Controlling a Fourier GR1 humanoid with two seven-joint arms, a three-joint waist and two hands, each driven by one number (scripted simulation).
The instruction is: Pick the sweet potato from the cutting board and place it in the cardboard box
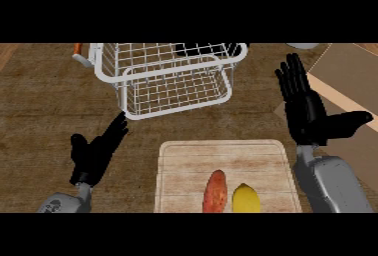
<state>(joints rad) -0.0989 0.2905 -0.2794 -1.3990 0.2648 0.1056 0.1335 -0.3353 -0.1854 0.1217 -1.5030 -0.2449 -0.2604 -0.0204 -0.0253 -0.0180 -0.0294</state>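
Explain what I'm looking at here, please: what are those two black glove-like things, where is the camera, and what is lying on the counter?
The camera sits in the robot's head, looking steeply down at a brown counter. The black shapes are its two hands on grey forearms: the left hand and the right hand. Both are open and hold nothing. On the counter lies a pale cutting board with a reddish sweet potato and a yellow fruit side by side at its near edge. Behind the board stands a white wire basket. The tan surface at the right looks like part of the cardboard box.
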